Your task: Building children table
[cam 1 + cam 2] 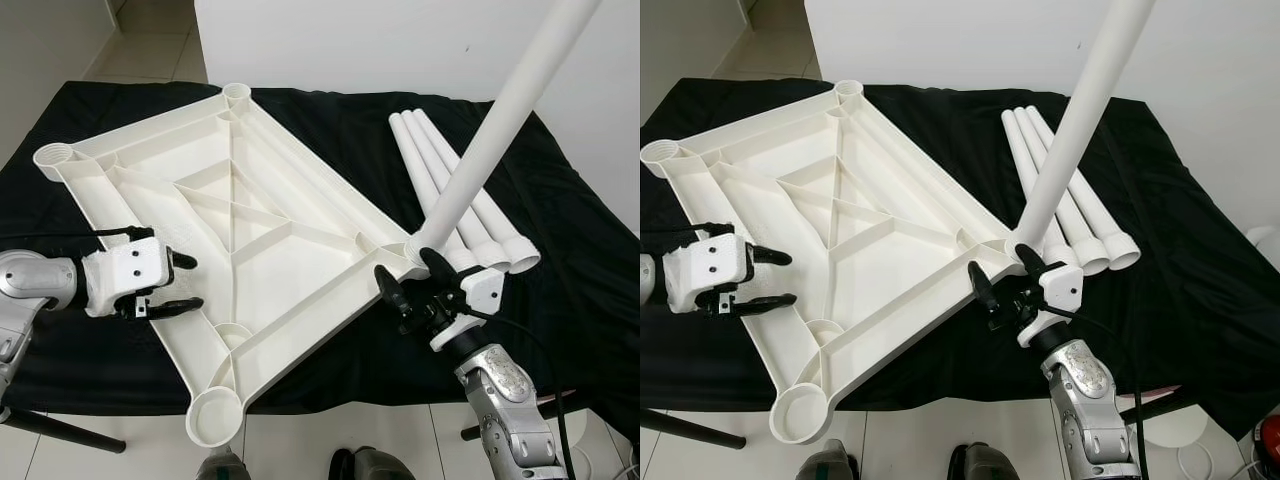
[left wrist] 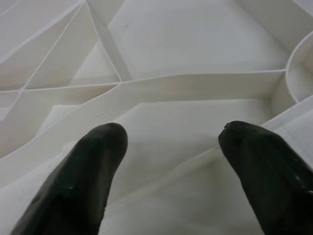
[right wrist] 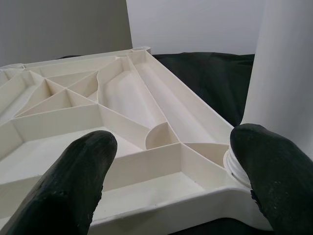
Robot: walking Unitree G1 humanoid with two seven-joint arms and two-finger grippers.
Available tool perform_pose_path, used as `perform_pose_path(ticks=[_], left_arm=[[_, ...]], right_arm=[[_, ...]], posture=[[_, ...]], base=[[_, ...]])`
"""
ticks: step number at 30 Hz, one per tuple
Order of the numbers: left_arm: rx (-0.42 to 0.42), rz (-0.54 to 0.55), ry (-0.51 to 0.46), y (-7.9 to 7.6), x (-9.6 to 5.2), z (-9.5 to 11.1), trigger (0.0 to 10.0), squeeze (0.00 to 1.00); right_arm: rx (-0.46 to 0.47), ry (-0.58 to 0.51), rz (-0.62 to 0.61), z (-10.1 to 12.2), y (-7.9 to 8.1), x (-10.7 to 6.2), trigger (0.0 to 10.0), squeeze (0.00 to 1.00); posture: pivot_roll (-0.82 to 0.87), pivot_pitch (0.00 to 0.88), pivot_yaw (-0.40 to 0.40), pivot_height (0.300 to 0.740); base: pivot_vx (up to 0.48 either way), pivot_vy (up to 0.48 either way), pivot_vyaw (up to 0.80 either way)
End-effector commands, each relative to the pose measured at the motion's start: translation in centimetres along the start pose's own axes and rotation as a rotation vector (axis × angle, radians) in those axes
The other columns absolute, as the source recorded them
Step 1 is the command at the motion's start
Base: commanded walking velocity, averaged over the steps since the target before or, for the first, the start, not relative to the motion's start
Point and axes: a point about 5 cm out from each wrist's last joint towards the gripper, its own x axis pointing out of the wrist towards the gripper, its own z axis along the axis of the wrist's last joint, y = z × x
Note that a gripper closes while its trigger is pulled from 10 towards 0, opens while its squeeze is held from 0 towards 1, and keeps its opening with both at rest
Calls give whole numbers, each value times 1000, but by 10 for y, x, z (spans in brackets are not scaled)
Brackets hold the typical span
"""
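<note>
The white plastic tabletop [image 1: 240, 240] lies upside down on a black cloth [image 1: 560, 240] that covers the work surface, its ribbed underside up and a round leg socket at each corner: one at the far left [image 1: 55, 157], one at the far edge [image 1: 237, 93] and one at the near edge [image 1: 216, 414]. A white table leg [image 1: 500, 120] already stands in the right corner socket, rising up and away to the right, and three more legs [image 1: 455, 195] lie side by side on the cloth just beyond it, to the right of the tabletop. The right gripper [image 1: 415, 280] sits at that right corner with its two black fingers spread apart, one near the foot of the standing leg and the other over the tabletop's edge, holding nothing. The left gripper [image 1: 180, 285] hovers over the tabletop's left rim, also parted and empty, with the ribs showing between its fingers. The parts look like hollow moulded plastic, so probably light and stiff but smooth, and a round tube is likely to roll or slip in a pinch. A spare leg is best taken near its middle for balance, and the tabletop steadied by a rim or rib, not the flat panel.
</note>
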Motion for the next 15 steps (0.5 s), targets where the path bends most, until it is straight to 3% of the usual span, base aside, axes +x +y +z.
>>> perform_pose_path(ticks=[1, 2, 9, 11, 15], left_arm=[[16, -136, 44, -14, 6, -6, 10000, 839], [45, -139, 42, -12, 7, -5, 10000, 0], [68, -155, 25, -9, 7, -4, 10000, 0], [28, -101, -108, 2, -3, 10, 10000, 0], [13, -85, -152, 5, -6, 15, 10000, 0]], right_arm=[[0, 25, 2, -4, -1, -1, 10000, 0], [-3, 26, 4, -4, -2, -1, 10000, 0], [-10, 28, 7, -3, -4, -1, 10000, 0], [-14, 33, 9, -4, -4, -2, 10000, 0], [-15, 34, 9, -5, -4, -3, 10000, 0]], posture=[[111, 81, -18, 740], [110, 80, -18, 740], [108, 80, -20, 740], [103, 82, -18, 740], [103, 81, -18, 740]], base=[[0, 0, 0], [0, 0, 0], [0, 0, 0], [0, 0, 0], [0, 0, 0]])
